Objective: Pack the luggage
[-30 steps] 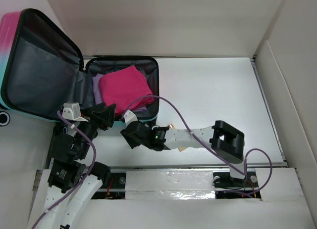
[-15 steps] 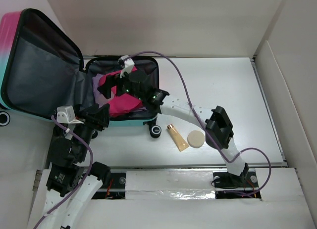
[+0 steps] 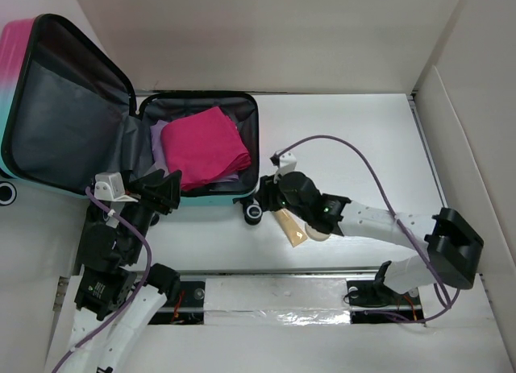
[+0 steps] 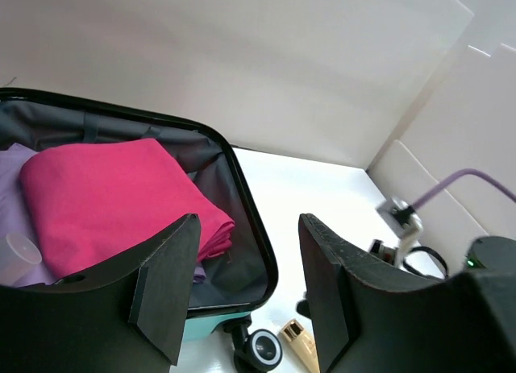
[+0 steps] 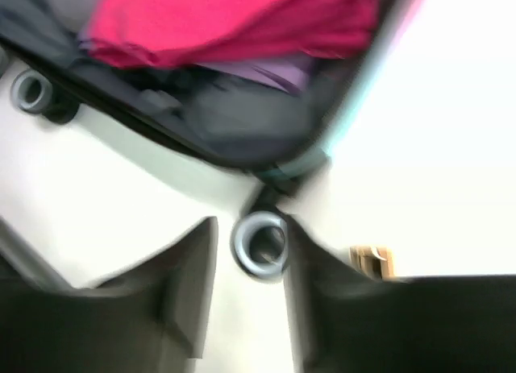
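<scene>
The luggage point(image 3: 76, 107) lies open at the back left, its lid tilted up and its lining dark grey. Its lower half point(image 3: 251, 139) holds a folded pink cloth point(image 3: 205, 146) on a purple cloth point(image 3: 159, 147). My left gripper point(image 3: 164, 192) is open and empty at the case's near left corner. In the left wrist view point(image 4: 248, 292) it looks over the pink cloth point(image 4: 113, 196) and the case rim point(image 4: 251, 228). My right gripper point(image 3: 270, 197) is open and empty beside the case's front wheel point(image 3: 253, 213). The blurred right wrist view point(image 5: 250, 228) shows that wheel point(image 5: 260, 242) between the fingers.
A beige tube point(image 3: 289, 227) lies on the table right of the wheel, also in the left wrist view point(image 4: 297, 342) and right wrist view point(image 5: 372, 260). A round beige pad point(image 3: 320, 234) is partly under my right arm. White walls enclose the table.
My right arm swung over the pink cloth in the case, then pulled back down to the right to the front wheel. The left arm has barely moved.
</scene>
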Robot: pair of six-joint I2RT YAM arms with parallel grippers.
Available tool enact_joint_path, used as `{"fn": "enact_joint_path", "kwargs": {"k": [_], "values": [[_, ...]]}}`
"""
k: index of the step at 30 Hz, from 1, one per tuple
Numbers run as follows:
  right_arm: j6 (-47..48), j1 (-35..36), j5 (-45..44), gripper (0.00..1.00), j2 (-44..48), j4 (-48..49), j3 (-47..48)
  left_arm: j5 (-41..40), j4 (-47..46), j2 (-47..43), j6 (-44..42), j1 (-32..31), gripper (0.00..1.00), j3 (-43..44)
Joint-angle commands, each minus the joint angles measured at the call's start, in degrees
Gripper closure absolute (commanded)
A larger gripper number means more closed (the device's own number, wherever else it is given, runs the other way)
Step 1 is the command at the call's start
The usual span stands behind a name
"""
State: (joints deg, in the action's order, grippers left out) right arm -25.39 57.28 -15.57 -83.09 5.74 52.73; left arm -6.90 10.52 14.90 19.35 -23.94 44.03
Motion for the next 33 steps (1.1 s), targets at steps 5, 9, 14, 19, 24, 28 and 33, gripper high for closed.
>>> {"fn": "enact_joint_path", "kwargs": {"k": [5, 9, 14, 19, 24, 28, 33], "values": [[-1.9, 1.7, -13.2, 0.21, -1.5, -12.3, -6.0, 2.6, -3.2, 1.2, -0.2, -0.3, 0.51, 0.4], [-0.2, 1.7, -15.6, 0.22, -8.7, -15.8, 0.2, 2.9, -3.3, 1.1, -0.4, -0.3, 0.51, 0.3], [0.3, 1.7, -15.5, 0.34, -16.6, -20.2, 5.0, 2.7, -3.1, 0.5, -0.5, -0.3, 0.51, 0.3], [-0.6, 1.7, -16.6, 0.59, -14.0, -19.0, 3.8, 3.1, -3.2, 0.4, -0.4, -0.3, 0.51, 0.4], [2.3, 1.0, -18.6, 0.66, -7.5, -23.0, 8.6, 3.1, -3.2, 0.0, -0.4, -0.3, 0.51, 0.4], [10.1, 1.0, -15.7, 0.65, -4.3, -22.0, 16.9, 3.1, -3.2, -0.1, -0.4, -0.3, 0.51, 0.4], [17.3, -1.5, -4.9, 0.55, -15.3, -16.0, 38.8, 3.4, -3.4, -0.1, -0.3, -0.3, 0.51, 0.4]]}}
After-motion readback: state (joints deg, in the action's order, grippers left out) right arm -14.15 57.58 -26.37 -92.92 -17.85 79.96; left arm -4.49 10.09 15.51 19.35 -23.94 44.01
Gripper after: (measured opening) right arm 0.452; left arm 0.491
